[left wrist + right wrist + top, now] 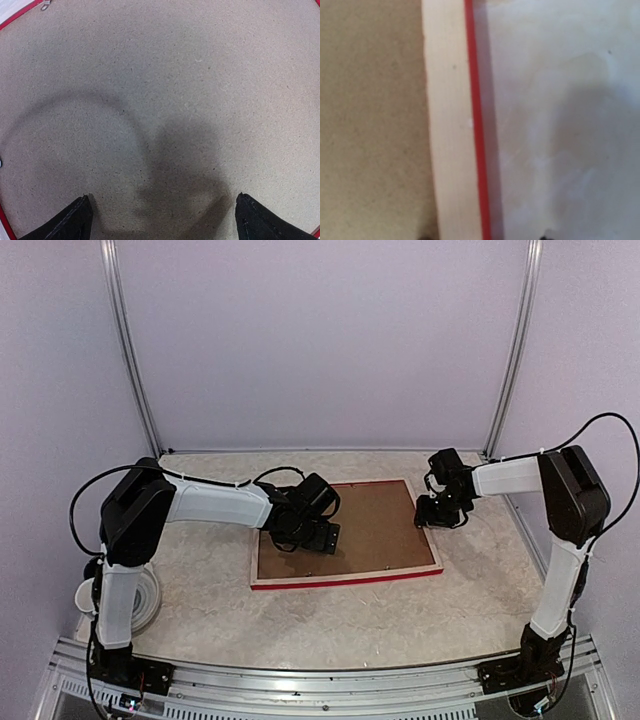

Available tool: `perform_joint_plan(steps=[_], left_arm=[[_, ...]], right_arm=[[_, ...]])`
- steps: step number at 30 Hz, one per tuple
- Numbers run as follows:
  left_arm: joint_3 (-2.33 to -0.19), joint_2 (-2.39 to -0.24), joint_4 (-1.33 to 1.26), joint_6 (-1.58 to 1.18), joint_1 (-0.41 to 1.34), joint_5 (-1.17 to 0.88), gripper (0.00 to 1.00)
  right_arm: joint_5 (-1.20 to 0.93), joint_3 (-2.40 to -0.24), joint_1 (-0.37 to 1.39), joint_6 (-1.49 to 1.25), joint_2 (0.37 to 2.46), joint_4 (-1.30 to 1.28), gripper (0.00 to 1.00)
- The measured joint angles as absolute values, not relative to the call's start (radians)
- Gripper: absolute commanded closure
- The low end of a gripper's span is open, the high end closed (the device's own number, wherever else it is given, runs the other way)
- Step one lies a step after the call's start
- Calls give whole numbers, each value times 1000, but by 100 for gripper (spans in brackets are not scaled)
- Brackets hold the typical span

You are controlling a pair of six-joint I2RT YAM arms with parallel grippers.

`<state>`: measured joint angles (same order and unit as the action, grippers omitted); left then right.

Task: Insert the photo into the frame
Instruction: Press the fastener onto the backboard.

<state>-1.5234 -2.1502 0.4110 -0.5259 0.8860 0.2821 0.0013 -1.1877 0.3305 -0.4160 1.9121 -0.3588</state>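
Note:
The frame (345,581) lies face down on the table, its pale wood back up and a red edge showing along the front. A brown backing board (370,530) fills it. The photo is hidden. My left gripper (310,537) hovers low over the board's left part, and its wrist view shows the gripper (162,215) wide open with only bare board (165,85) between the fingers. My right gripper (437,515) is at the frame's right side. In its wrist view the gripper (486,237) is open, the two tips on either side of the pale rail (450,125).
A white round object (140,600) sits by the left arm's base. A small metal clip (45,6) sits near the frame's red edge (20,13). Pale marbled table (560,100) lies right of the frame. Walls and metal posts (505,360) close in the back.

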Motion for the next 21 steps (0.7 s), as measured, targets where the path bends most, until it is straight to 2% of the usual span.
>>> perform_joint_plan(steps=[5, 7, 10, 16, 21], left_arm=[[-1523, -2150, 407, -526, 886, 282, 2], [-1523, -2150, 404, -526, 886, 282, 2], [-1523, -2150, 400, -526, 886, 281, 2], [-1523, -2150, 399, -527, 886, 281, 2], [-1523, -2150, 398, -527, 886, 281, 2]], right_arm=[[4, -1188, 330, -413, 1904, -373, 51], [5, -1186, 330, -412, 1898, -388, 58], [4, -1184, 331, -409, 1894, -401, 58], [7, -1181, 328, -403, 1893, -403, 47], [-12, -1166, 317, -402, 1885, -392, 46]])
